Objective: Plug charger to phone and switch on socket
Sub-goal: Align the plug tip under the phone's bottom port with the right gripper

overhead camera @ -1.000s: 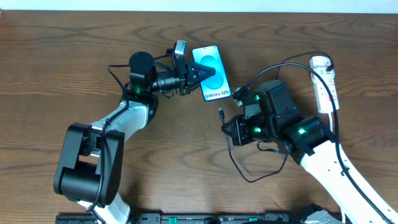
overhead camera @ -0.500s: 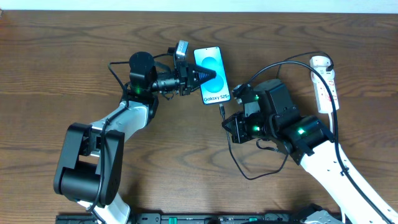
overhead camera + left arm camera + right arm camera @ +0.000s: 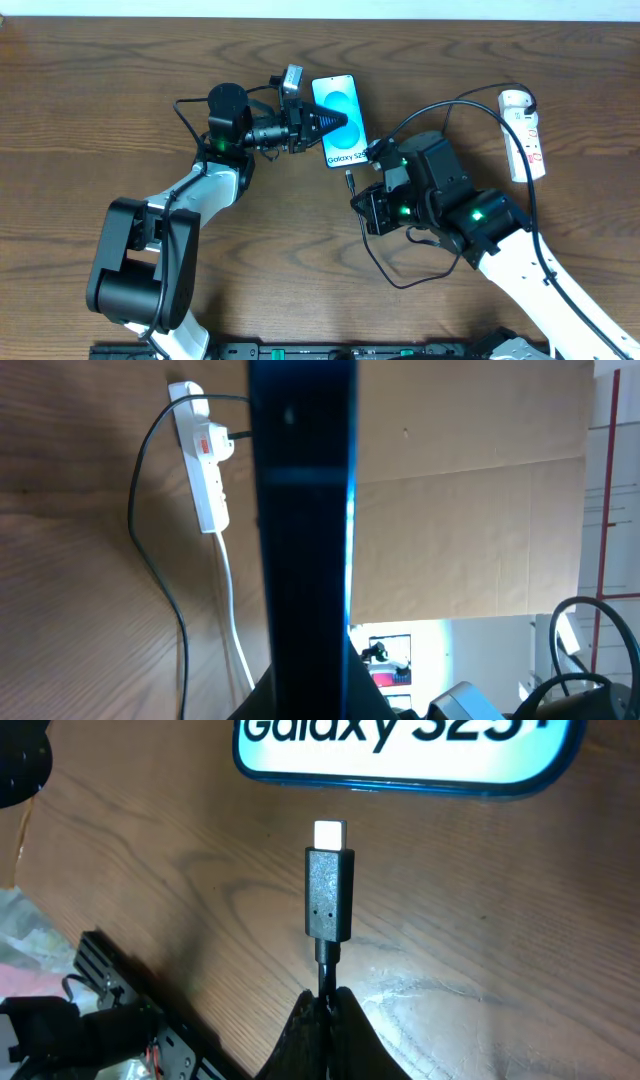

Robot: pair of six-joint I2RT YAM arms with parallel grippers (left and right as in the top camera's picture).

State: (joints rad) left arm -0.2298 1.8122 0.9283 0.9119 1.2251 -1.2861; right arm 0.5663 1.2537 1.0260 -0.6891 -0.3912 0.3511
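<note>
The phone (image 3: 338,98) lies with its lit screen up, and my left gripper (image 3: 340,122) is shut on it from the left. In the left wrist view the phone (image 3: 300,530) stands edge-on as a dark bar between the jaws of the left gripper (image 3: 305,700). My right gripper (image 3: 360,196) is shut on the charger cable just behind its plug (image 3: 349,181). From the right wrist, the plug (image 3: 329,890) points at the phone's bottom edge (image 3: 400,760) with a short gap between them; the right gripper (image 3: 327,1005) pinches the cable. The socket (image 3: 525,135) lies at the far right.
The black charger cable (image 3: 450,103) arcs from the socket to my right arm and loops on the wood (image 3: 400,283) below it. A white cord (image 3: 235,620) trails from the socket (image 3: 205,470). Bare wooden table (image 3: 100,110) spreads to the left.
My right gripper has moved left and a little up with the plug, closing on the phone's bottom edge. The phone and left gripper shifted slightly right early on.
</note>
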